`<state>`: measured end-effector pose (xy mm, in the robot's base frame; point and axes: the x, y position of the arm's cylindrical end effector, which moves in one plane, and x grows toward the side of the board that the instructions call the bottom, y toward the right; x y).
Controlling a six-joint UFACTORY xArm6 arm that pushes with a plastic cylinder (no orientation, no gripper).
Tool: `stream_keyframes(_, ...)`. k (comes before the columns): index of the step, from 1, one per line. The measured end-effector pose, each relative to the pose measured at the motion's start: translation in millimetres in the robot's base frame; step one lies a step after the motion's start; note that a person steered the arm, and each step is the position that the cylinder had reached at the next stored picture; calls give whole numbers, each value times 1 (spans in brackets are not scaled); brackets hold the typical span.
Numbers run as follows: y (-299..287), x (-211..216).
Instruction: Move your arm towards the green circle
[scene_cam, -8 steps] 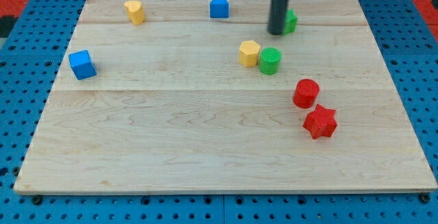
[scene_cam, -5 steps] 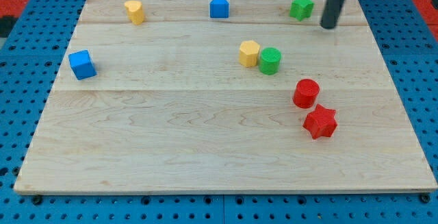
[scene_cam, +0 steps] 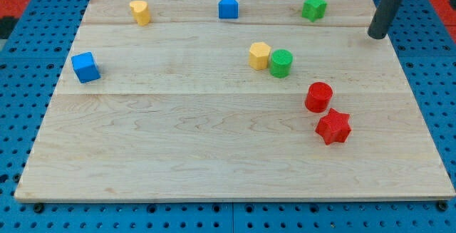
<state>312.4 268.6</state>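
The green circle (scene_cam: 281, 63) is a round green block near the board's middle, touching a yellow hexagon block (scene_cam: 259, 55) on its left. My tip (scene_cam: 377, 35) is at the board's right edge near the view's top, far to the right of and above the green circle. A green star-shaped block (scene_cam: 313, 8) lies to the tip's left at the view's top.
A red round block (scene_cam: 318, 96) and a red star (scene_cam: 333, 127) lie below and right of the green circle. A blue house-shaped block (scene_cam: 228, 7) and a yellow block (scene_cam: 140, 11) sit along the top. A blue cube (scene_cam: 85, 67) sits at the left. The wooden board (scene_cam: 214, 154) rests on a blue pegboard.
My tip has moved to the right along the top of the board, from beside the green star to the right edge, uncovering that star. The star has shifted a little toward the view's top and right; no other block has moved.
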Motion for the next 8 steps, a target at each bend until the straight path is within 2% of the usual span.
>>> stream_keyframes(2, 0, 1)
stream_keyframes(4, -20, 30)
stream_keyframes(6, -91, 60)
stream_keyframes(8, -199, 60)
